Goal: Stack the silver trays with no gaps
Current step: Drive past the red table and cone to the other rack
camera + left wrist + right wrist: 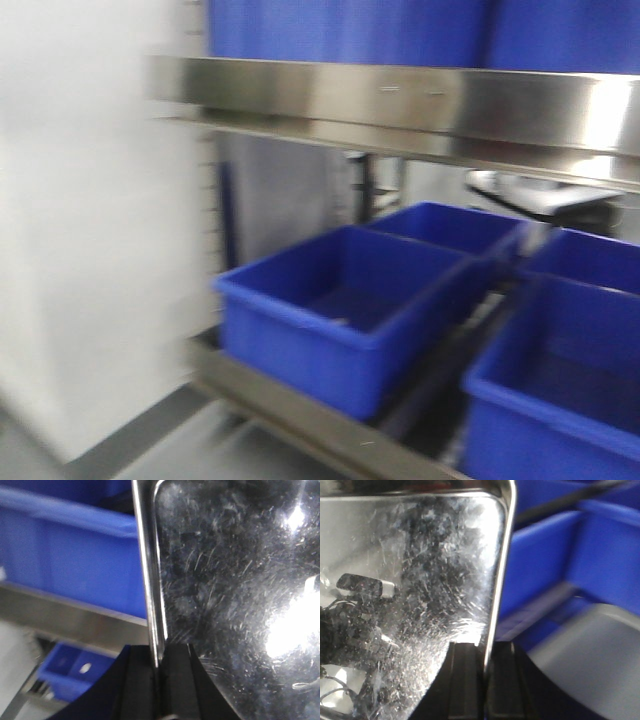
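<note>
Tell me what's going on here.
The left gripper and right gripper are each shut on the rim of a scratched silver tray, apparently one tray held by opposite edges. Blue bins sit on a steel rack ahead. The front view is blurred, and no stack shows.

The bins (340, 310) are deep blue, the steel rail (400, 100) mirror-bright silver, the silver tray (235, 580) finely pale-scratched over dark reflections, the left gripper (159, 680) and right gripper (485, 680) black, the wall (90, 250) white.
</note>
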Robot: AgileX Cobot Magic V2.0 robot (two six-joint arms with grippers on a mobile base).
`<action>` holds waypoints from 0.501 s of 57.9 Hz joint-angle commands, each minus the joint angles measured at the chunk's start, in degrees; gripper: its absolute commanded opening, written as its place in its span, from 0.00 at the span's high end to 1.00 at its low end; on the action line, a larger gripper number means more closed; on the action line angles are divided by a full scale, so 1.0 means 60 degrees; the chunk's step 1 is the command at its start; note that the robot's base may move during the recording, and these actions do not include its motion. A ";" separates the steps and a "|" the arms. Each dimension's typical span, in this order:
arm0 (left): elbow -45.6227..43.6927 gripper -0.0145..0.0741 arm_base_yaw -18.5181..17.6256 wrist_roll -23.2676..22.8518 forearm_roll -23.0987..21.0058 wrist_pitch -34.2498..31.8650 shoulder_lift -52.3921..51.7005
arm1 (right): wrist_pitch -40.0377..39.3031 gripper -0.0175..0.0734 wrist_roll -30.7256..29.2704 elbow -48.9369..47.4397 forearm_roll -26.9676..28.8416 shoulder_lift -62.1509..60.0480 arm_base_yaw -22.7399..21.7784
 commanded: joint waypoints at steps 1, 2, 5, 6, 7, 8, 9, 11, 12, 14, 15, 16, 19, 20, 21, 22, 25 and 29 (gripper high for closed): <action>-0.0095 0.86 -0.0093 0.0080 0.0150 -0.0553 -0.0136 | -0.0385 0.90 -0.0181 -0.0098 0.0134 -0.0089 0.0120; -0.0095 0.86 -0.0093 0.0080 0.0218 -0.0553 -0.0136 | -0.0385 0.90 -0.0181 -0.0098 0.0134 -0.0089 0.0120; -0.0095 0.86 -0.0093 0.0080 0.0343 -0.0553 -0.0136 | -0.0385 0.90 -0.0181 -0.0098 0.0134 -0.0089 0.0120; -0.0095 0.86 -0.0093 0.0080 0.0365 -0.0553 -0.0136 | -0.0385 0.90 -0.0181 -0.0098 0.0134 -0.0089 0.0120; -0.0095 0.86 -0.0093 0.0080 0.0365 -0.0553 -0.0136 | -0.0385 0.90 -0.0181 -0.0098 0.0134 -0.0089 0.0120; -0.0095 0.86 -0.0093 0.0080 0.0365 -0.0553 -0.0136 | -0.0385 0.90 -0.0181 -0.0098 0.0134 -0.0089 0.0120; -0.0095 0.86 -0.0093 0.0080 0.0365 -0.0553 -0.0136 | -0.0385 0.90 -0.0181 -0.0098 0.0134 -0.0089 0.0120; -0.0095 0.86 -0.0093 0.0080 0.0365 -0.0553 -0.0136 | -0.0385 0.90 -0.0181 -0.0098 0.0134 -0.0089 0.0120; -0.0095 0.86 -0.0093 0.0080 0.0365 -0.0553 -0.0136 | -0.0385 0.90 -0.0181 -0.0098 0.0134 -0.0089 0.0120; -0.0095 0.86 -0.0093 0.0080 0.0365 -0.0553 -0.0136 | -0.0385 0.90 -0.0181 -0.0098 0.0134 -0.0089 0.0120; -0.0095 0.86 -0.0093 0.0080 0.0365 -0.0553 -0.0136 | -0.0385 0.90 -0.0181 -0.0098 0.0134 -0.0089 0.0120; -0.0095 0.86 -0.0093 0.0080 0.0365 -0.0553 -0.0136 | -0.0385 0.90 -0.0181 -0.0098 0.0134 -0.0089 0.0120; -0.0095 0.86 -0.0093 0.0080 0.0365 -0.0553 -0.0136 | -0.0385 0.90 -0.0181 -0.0098 0.0134 -0.0089 0.0120; -0.0095 0.86 -0.0093 0.0080 0.0365 -0.0553 -0.0136 | -0.0385 0.90 -0.0181 -0.0098 0.0134 -0.0089 0.0120; -0.0095 0.86 -0.0093 0.0080 0.0365 -0.0553 -0.0136 | -0.0385 0.90 -0.0181 -0.0098 0.0134 -0.0089 0.0120; -0.0095 0.86 -0.0093 0.0080 0.0365 -0.0553 -0.0136 | -0.0385 0.90 -0.0181 -0.0098 0.0134 -0.0089 0.0120; -0.0095 0.86 -0.0093 0.0080 0.0365 -0.0553 -0.0136 | -0.0385 0.90 -0.0181 -0.0098 0.0134 -0.0089 0.0120; -0.0095 0.86 -0.0093 0.0080 0.0365 -0.0571 -0.0136 | -0.0385 0.90 -0.0181 -0.0098 0.0134 -0.0089 0.0120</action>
